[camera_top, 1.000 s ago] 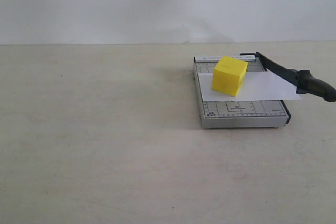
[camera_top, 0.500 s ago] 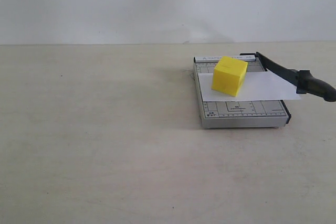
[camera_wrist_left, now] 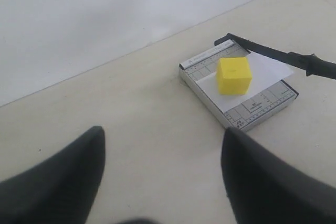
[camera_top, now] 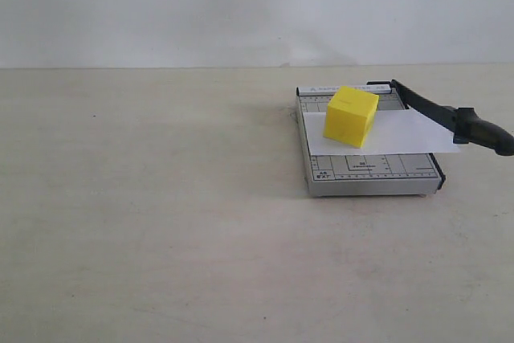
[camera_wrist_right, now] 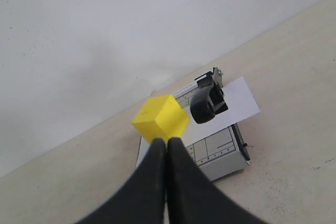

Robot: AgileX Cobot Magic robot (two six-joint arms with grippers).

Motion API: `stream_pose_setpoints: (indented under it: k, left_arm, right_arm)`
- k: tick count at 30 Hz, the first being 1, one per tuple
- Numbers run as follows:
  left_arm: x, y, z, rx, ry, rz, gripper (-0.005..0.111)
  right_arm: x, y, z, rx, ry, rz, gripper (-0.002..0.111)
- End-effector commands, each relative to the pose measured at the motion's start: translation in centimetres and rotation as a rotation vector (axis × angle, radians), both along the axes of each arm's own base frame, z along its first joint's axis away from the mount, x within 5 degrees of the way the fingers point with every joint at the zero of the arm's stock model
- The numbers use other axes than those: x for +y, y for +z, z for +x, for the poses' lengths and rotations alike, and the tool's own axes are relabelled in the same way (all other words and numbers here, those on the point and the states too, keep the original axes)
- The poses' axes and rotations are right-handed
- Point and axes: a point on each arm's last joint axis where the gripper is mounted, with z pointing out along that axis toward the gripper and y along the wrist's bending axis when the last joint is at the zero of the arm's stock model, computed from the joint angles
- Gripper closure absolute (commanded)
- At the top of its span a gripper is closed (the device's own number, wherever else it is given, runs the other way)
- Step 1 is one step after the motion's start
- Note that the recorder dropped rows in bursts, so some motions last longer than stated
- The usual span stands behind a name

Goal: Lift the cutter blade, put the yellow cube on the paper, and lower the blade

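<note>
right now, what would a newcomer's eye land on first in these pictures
The bright yellow cube comes first, sitting on the white paper that lies across the grey trimmer, right of middle on the table in the exterior view. Next is the black cutter blade, slanting out past the trimmer's right edge, with its thick handle seemingly raised above the paper's overhanging end.

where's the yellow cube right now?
Exterior view, right of centre: the yellow cube sits on the paper, over the far left part of the grey trimmer base, with the cutter blade to its right.
</note>
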Motion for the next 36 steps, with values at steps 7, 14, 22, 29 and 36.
stream_pose_setpoints:
  k: [7, 14, 22, 29, 36]
  left_arm:
    - [8.9, -9.8, -10.6, -0.149, 0.058, -0.374, 0.046]
    - [12.0, -14.3, -13.9, -0.18, 0.087, -0.46, 0.046]
    - [11.7, -16.3, -13.5, -0.112, 0.124, -0.471, 0.046]
    - [11.5, -15.9, -13.2, -0.171, 0.103, -0.522, 0.046]
    - [10.5, -16.7, -11.9, -0.429, 0.05, -0.521, 0.046]
  right_arm:
    - [0.0, 0.0, 0.0, 0.0, 0.006, -0.044, 0.108]
    - [0.0, 0.2, 0.0, -0.026, 0.004, -0.039, 0.108]
    - [0.0, 0.1, 0.0, -0.018, 0.005, -0.043, 0.108]
    - [0.0, 0.1, 0.0, -0.024, 0.011, -0.1, 0.108]
    - [0.0, 0.1, 0.0, -0.032, 0.015, -0.15, 0.108]
